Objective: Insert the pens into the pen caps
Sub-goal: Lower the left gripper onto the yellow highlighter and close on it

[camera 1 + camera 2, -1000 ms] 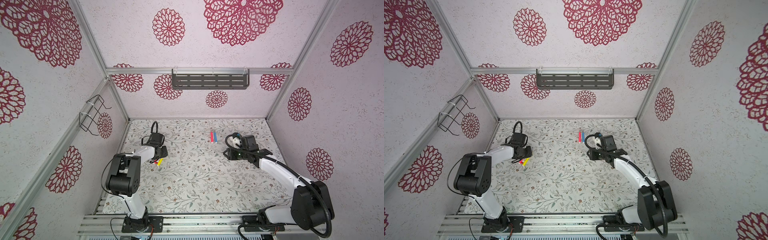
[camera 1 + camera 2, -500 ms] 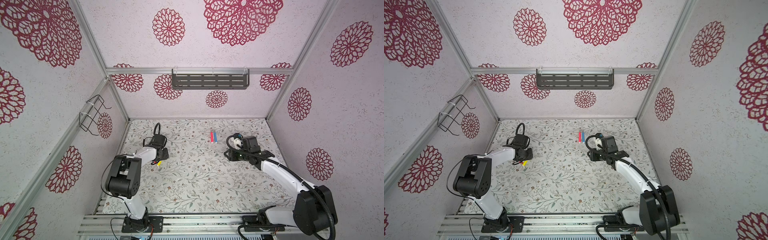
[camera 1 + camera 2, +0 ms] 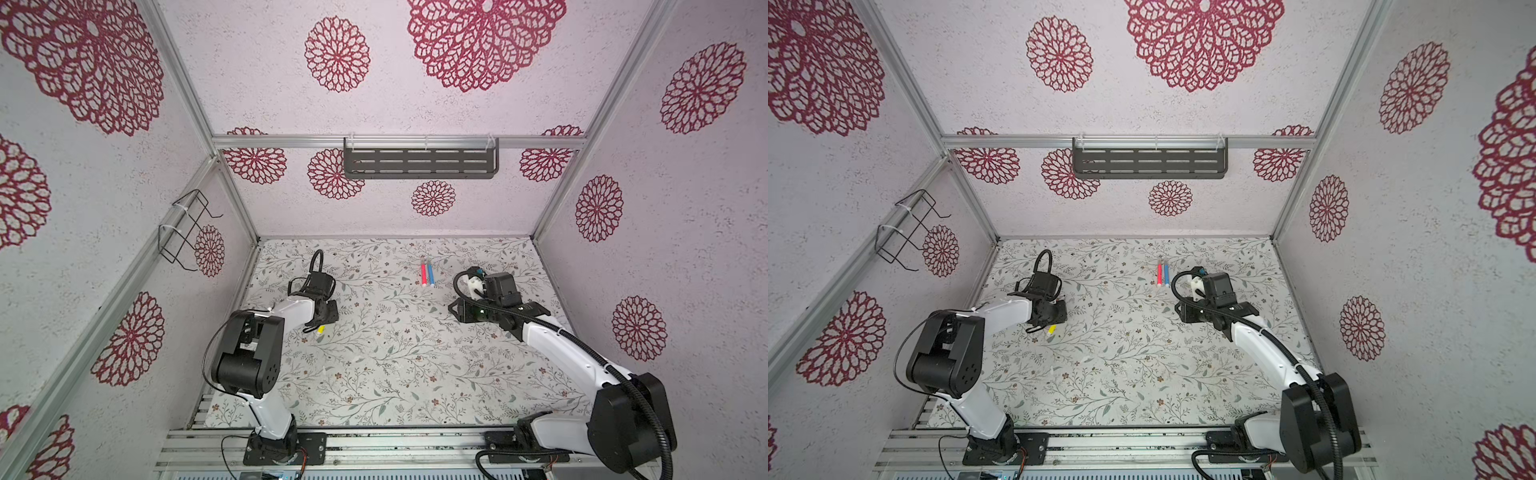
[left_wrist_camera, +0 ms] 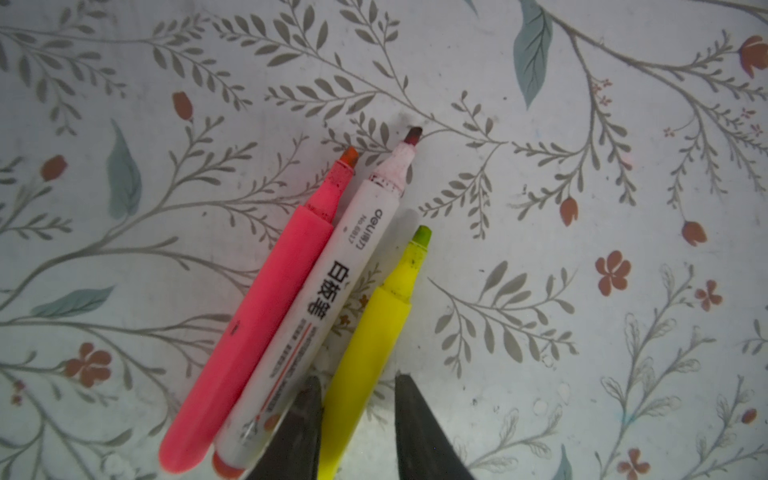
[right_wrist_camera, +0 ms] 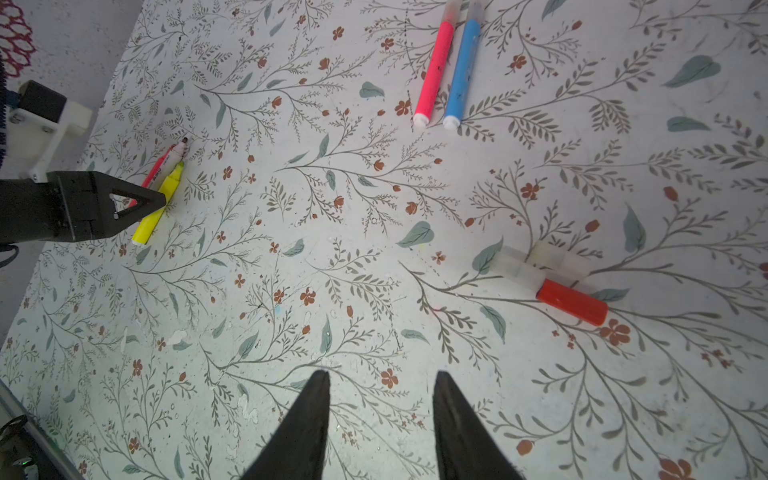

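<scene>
Three uncapped pens lie side by side on the mat: a pink pen (image 4: 257, 316), a white-barrelled pen with a red end (image 4: 320, 307) and a yellow pen (image 4: 374, 328). My left gripper (image 4: 358, 377) is open and straddles the yellow pen's rear; one finger touches it and a gap shows at the other. In both top views only the yellow end (image 3: 320, 329) (image 3: 1052, 330) shows by the left gripper (image 3: 322, 322). Two pale pen caps (image 5: 517, 268) (image 5: 561, 257) and a red cap (image 5: 571, 301) lie together, off to one side of my right gripper (image 5: 382, 372), which is open with nothing between its fingers.
A pink pen (image 5: 434, 70) and a blue pen (image 5: 461, 70) lie parallel at the back middle of the mat (image 3: 423, 274) (image 3: 431, 274), each with a pale cap on. A dark shelf (image 3: 419, 162) hangs on the back wall and a wire rack (image 3: 185, 228) on the left wall.
My left gripper has moved toward the near side and down over the pens, covering all but the yellow end in the top views. The right arm has shifted only slightly.
</scene>
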Controlling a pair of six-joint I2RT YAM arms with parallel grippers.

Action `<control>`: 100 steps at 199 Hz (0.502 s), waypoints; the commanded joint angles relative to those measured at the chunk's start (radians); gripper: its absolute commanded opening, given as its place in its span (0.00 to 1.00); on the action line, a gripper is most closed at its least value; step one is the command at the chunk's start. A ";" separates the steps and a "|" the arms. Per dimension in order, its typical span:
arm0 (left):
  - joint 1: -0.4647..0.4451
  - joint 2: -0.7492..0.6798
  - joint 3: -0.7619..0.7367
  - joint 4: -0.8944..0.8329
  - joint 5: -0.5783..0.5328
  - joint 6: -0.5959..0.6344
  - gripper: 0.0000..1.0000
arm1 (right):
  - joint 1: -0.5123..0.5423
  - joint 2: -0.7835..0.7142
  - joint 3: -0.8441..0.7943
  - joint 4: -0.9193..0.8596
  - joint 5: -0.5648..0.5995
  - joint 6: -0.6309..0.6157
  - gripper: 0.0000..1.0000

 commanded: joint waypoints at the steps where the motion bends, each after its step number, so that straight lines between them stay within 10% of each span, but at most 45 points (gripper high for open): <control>1: -0.024 0.011 0.013 -0.005 0.009 0.012 0.32 | 0.003 -0.042 0.000 -0.002 -0.009 0.011 0.43; 100: -0.097 0.102 0.030 -0.013 0.065 0.006 0.22 | 0.003 -0.043 0.010 -0.002 0.008 0.016 0.43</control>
